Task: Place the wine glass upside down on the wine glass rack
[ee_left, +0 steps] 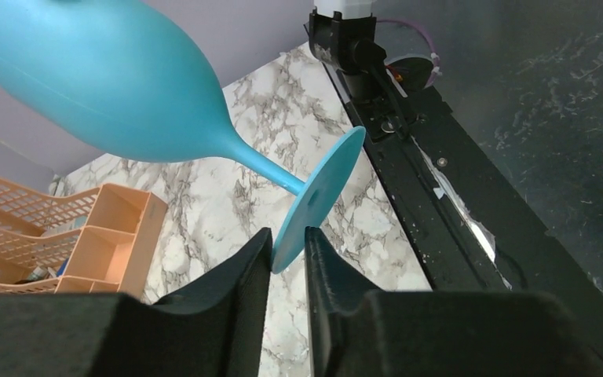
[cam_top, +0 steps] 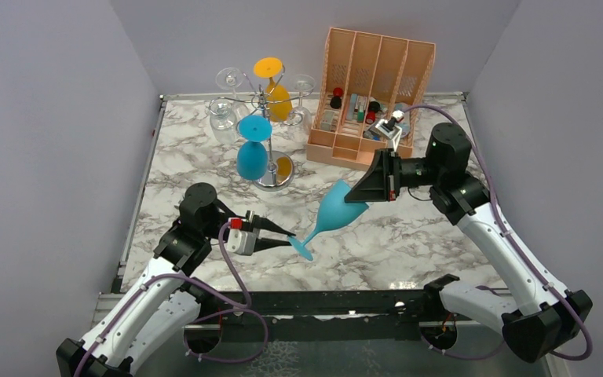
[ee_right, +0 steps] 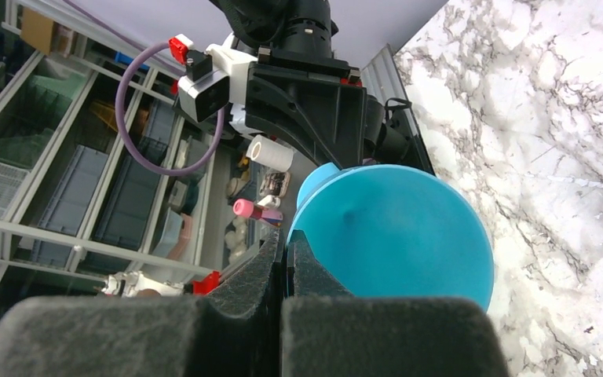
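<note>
glass slung between both my arms over the marble table (cam_top: 440, 236): the wine glass (cam_top: 336, 210) lies tilted, its long axis running from the foot at my left pincer (cam_top: 289, 237) up to the bowl at my right pincer (cam_top: 355, 198). right pincer is clenched on the bowl's rim. left pincer is closing on the foot's edge, as far as i can judge.

the wine glass rack (cam_top: 276, 182) stands beyond my left pincer, further out and slightly to its left, and well apart from my right one, so the left arm is nearer. to hang bowl-down, the foot must go up into those curled arms, so i reckon the left pincer carries it.

left wrist view shows what the top view can't: the foot (ee_left: 318, 196) sitting edge-on in the slot between my fingers (ee_left: 243, 290). right wrist view shows the rim pinched between my pads (ee_right: 259, 275). the rack appears in neither.
</note>
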`<state>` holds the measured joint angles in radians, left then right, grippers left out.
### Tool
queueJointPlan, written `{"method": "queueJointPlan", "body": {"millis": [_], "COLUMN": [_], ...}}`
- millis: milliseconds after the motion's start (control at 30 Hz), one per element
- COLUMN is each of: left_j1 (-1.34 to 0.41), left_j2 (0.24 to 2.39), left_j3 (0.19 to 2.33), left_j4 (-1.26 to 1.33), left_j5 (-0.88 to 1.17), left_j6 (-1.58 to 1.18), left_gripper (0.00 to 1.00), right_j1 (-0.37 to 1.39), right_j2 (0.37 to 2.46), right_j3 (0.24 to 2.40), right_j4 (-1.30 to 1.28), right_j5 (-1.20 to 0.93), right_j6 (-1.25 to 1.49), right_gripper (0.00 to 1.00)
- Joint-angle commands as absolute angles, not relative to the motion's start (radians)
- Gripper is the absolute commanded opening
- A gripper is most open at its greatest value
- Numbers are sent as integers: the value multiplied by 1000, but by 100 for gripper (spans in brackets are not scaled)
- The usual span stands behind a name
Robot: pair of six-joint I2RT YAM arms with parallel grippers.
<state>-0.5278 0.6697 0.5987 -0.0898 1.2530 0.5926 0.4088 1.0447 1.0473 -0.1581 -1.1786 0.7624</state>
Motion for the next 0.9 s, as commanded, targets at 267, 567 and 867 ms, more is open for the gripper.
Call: {"method": "queueJointPlan", "body": {"millis": [267, 567, 867], "left_j1": [-532, -532, -532], "left_j2": [675, 600, 598], "left_j3": [637, 626, 684], "left_j4": [-85, -96, -64], "left_j5": [1314, 1207, 1082], "left_j6": [587, 513, 431], "left_gripper": [0, 0, 0], "right_j1": [428, 428, 428], "right_j2": [1067, 1006, 905], "right_j3": [1029, 1072, 984], "right_j4": [-112, -169, -97], "right_j5": [-1190, -1088, -986], "right_j6": [734, 641, 487], "right_gripper": [1, 65, 94]}}
